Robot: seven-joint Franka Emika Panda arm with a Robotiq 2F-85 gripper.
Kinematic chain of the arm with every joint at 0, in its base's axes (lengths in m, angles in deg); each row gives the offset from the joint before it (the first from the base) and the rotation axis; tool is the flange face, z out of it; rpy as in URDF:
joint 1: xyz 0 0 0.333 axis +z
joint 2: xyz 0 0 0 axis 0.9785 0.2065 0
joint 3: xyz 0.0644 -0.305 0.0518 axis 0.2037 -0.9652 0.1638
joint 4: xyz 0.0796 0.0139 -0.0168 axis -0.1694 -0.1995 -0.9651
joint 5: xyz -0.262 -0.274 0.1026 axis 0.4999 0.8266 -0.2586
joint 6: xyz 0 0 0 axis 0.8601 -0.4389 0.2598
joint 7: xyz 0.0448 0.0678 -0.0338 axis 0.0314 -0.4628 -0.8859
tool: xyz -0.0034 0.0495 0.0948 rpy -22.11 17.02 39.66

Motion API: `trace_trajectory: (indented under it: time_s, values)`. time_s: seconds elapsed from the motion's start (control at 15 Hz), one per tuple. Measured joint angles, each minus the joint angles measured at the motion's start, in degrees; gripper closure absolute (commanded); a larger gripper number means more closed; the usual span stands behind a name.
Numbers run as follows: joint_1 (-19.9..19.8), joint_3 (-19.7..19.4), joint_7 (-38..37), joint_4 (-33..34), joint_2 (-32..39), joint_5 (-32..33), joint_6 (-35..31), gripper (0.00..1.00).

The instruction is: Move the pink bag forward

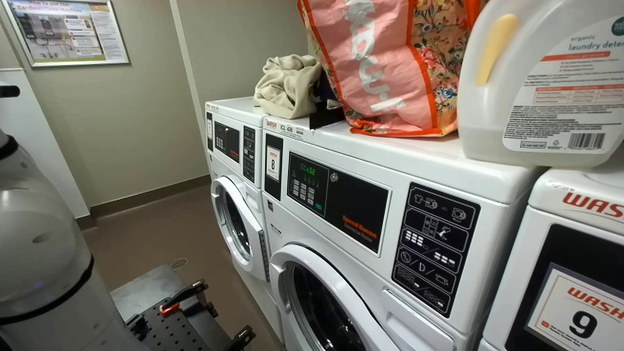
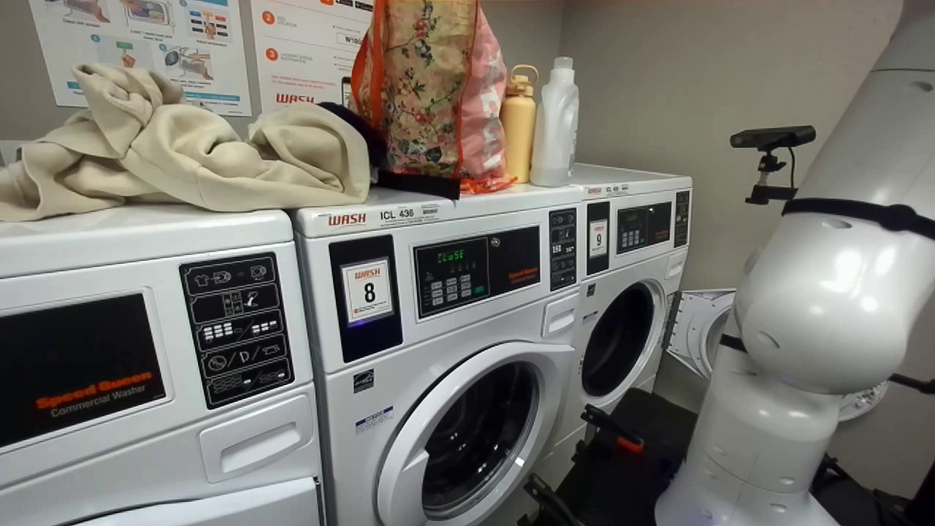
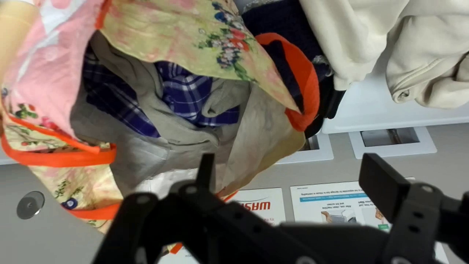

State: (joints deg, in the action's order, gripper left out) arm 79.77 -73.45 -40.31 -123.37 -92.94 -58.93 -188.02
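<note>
Washer 8 [image 2: 424, 358] carries the pink bag [image 1: 390, 68] on top. In both exterior views, the bag stands between the cream fabric [image 2: 175, 153] and the detergent jug [image 2: 556, 135]. In the wrist view, the bag mouth exposes plaid cloth [image 3: 187, 90] inside. The gripper's [image 3: 291, 165] two fingers [image 3: 383, 185] are spread wide apart.

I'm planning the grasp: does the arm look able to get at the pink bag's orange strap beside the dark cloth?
Probably yes: in the wrist view, the gripper is open and nothing visible covers this orange strap on the pink bag. The dark cloth next to it might get caught.
</note>
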Motion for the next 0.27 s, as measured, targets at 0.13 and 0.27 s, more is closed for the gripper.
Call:
trace_trajectory:
  time_s: [0.13, 0.27]
  values:
    - [-0.1, 0.5, -0.8, 1.6, -0.2, 0.9, 2.8, 0.00]
    - [0.0, 0.8, -1.4, 2.5, -0.6, 1.7, 4.9, 0.00]
